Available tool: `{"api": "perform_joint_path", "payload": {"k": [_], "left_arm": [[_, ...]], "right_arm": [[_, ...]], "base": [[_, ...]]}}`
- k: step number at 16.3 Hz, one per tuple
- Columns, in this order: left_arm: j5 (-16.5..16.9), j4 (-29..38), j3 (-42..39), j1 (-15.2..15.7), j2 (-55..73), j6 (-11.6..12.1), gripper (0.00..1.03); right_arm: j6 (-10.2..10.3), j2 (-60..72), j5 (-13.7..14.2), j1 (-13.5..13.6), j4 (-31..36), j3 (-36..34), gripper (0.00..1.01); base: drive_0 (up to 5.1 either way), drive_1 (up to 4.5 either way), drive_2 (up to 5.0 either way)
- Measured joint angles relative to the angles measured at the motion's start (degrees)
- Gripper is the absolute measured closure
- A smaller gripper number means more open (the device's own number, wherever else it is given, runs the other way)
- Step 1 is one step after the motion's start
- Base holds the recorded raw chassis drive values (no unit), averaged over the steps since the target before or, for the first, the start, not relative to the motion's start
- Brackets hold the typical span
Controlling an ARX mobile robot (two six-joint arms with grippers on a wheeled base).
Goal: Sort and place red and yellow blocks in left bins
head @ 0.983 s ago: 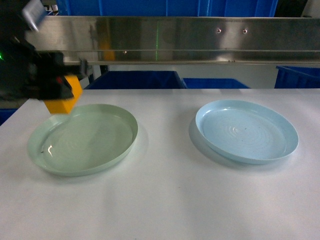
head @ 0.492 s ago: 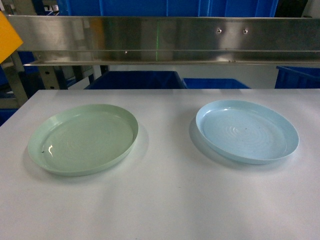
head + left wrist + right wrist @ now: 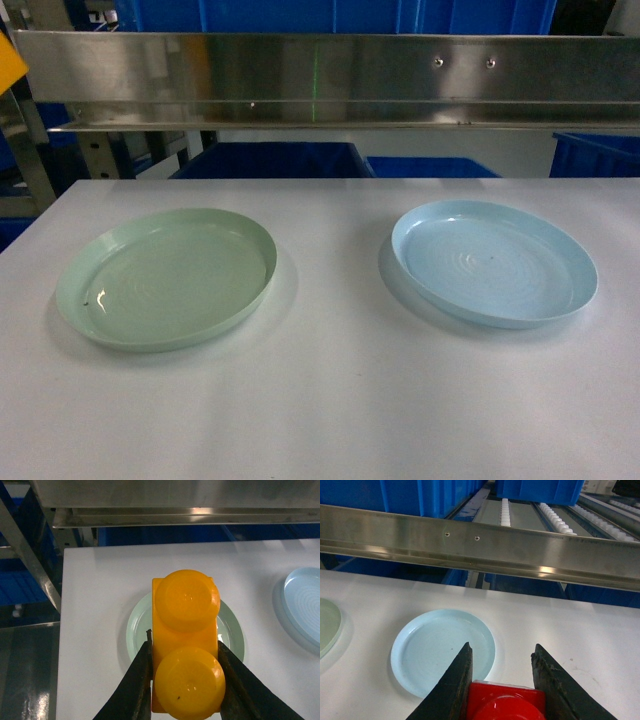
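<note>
Left gripper (image 3: 185, 680): clamped on the yellow block (image 3: 186, 645), black fingers (image 3: 134, 685) pressed against both long sides. Studs face the wrist camera, two of them, one above the other in that view.

Yellow block position: held up in the air over the white surface (image 3: 100, 630), with the pale-green plate (image 3: 134, 630) showing right behind it in the left wrist view. In the head view only an orange-yellow corner pokes in at the top left edge (image 3: 8, 62).

Right gripper (image 3: 502, 677): closed around the red block (image 3: 506, 702), fingers (image 3: 455, 680) on either side of it. Only the top of the block and part of its round stud are in frame, so can't say much more about it.

Red block position: held above the surface, just in front of the pale-blue plate (image 3: 442, 650) in the right wrist view.

Plates: green one on the left (image 3: 165, 275), blue one on the right (image 3: 493, 260), well apart, both sitting flat on the surface (image 3: 330, 400). Tiny whitish mark in the green one near its left rim.

Blue bins: a couple visible past the far edge of the surface under the steel rail (image 3: 320, 75), the nearest one (image 3: 270, 160) behind the green plate. More blue crates up top behind the rail.

Head view: neither gripper shows up in it.
</note>
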Motion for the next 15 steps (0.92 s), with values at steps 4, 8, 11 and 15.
{"api": "perform_joint_path", "payload": {"k": [4,8,11,15], "left_arm": [[0.1,-0.2,0.0,0.0,0.0,0.7,0.77],[0.1,-0.2,0.0,0.0,0.0,0.7,0.77],[0.6,-0.2,0.0,-0.4,0.0,0.7,0.77],[0.3,-0.2,0.0,0.0,0.2,0.7,0.77]], "right_arm": [[0.0,0.0,0.0,0.0,0.0,0.0,0.72],[0.0,0.0,0.0,0.0,0.0,0.0,0.72],[0.0,0.0,0.2,-0.4,0.0,0.0,0.72],[0.0,0.0,0.0,-0.3,0.0,0.0,0.72]], "base": [[0.0,0.00,0.0],[0.0,0.00,0.0],[-4.9,2.54,2.5],[-4.8,2.66,2.7]]}}
